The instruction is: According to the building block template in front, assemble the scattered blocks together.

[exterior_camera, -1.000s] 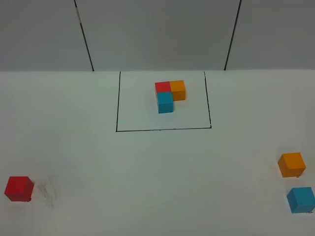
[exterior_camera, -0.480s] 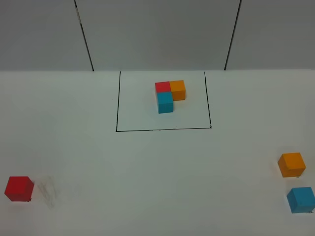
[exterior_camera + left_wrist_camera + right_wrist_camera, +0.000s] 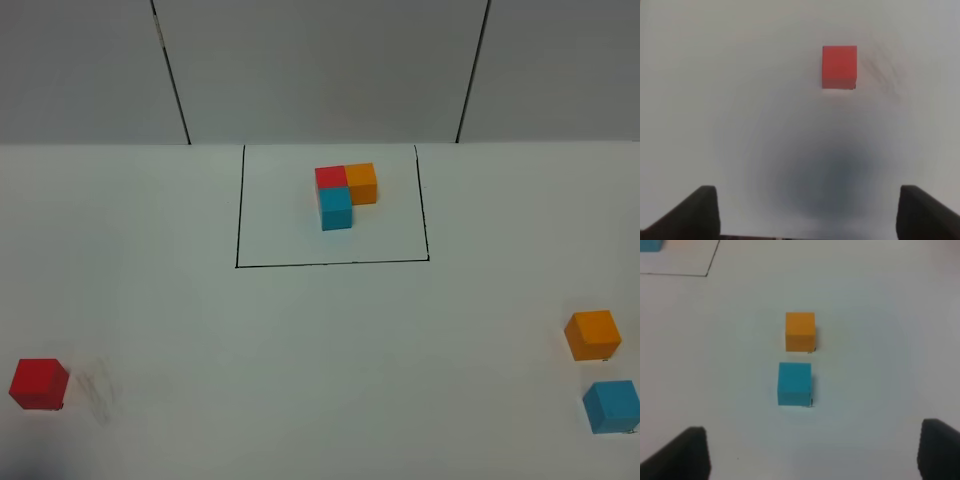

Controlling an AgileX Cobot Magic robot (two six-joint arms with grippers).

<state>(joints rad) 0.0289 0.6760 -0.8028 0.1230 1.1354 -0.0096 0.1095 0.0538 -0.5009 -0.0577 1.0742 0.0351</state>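
Observation:
The building block template is a tight L of red, orange and light blue cubes inside a black-outlined square at the far middle. The scattered blocks lie apart: the red block near left, the orange block and the blue block near right. Neither arm shows in the exterior view. My left gripper hangs open above the table, short of the red block. My right gripper is open too, just short of the blue block, with the orange one beyond it.
The black outline of the square marks the table around the template. A faint grey smudge lies right of the red block. A white wall with dark seams rises behind the table.
No block has moved. A faint dark shade has crept into the bottom left corner of the exterior view.

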